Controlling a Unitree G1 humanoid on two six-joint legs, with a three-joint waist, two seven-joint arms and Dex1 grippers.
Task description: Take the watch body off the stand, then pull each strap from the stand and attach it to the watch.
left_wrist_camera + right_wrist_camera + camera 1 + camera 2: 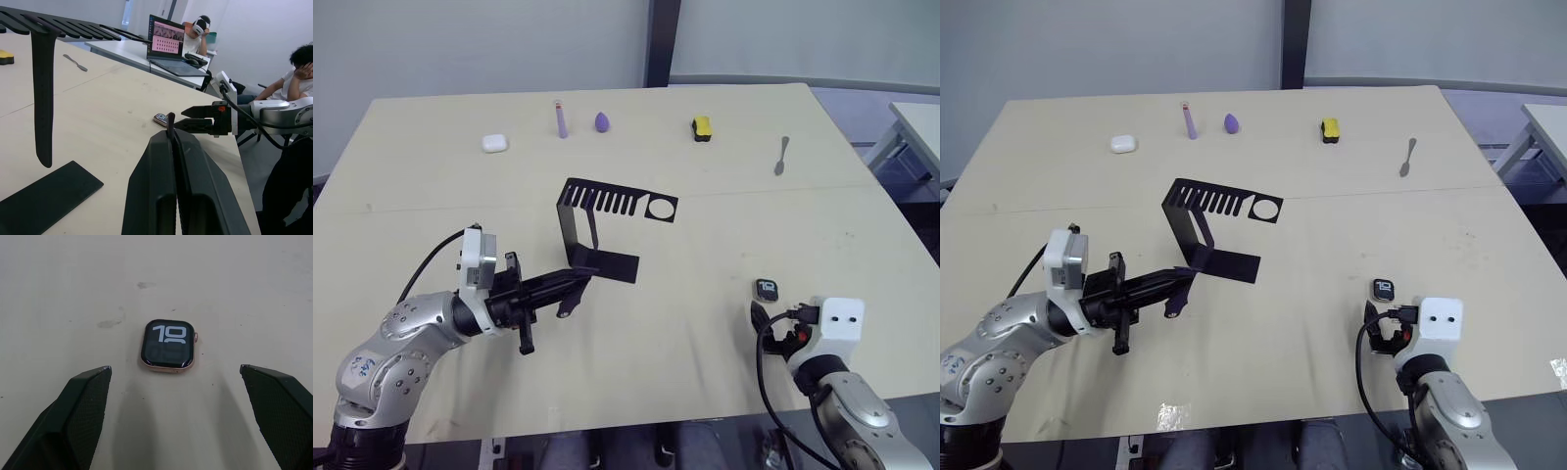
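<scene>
One strap (43, 93) hangs from the stand (597, 223) top-plate slots; stand sits mid-table (431, 176), which I take as ref for all places. Second strap (170, 125): only a thin dark tip shows above my L gripper (174, 142), fingers pressed together on it; rest hidden betw. the pads. In head view a small dark end (565, 312) dangles under the L fingertips, just short of stand base on my left. Watch body (167, 346) off the stand, flat on table, screen up, well to stand's right and nearer me. My R gripper (175, 374) spread wide, just short of watch body, not touching; fingertips (93, 382) flank it. R fingers mostly blocked by wrist housing in head view. Far of stand: white case (494, 143), purple bits, yellow-black block (702, 128), spoon (782, 155) — details too small.
</scene>
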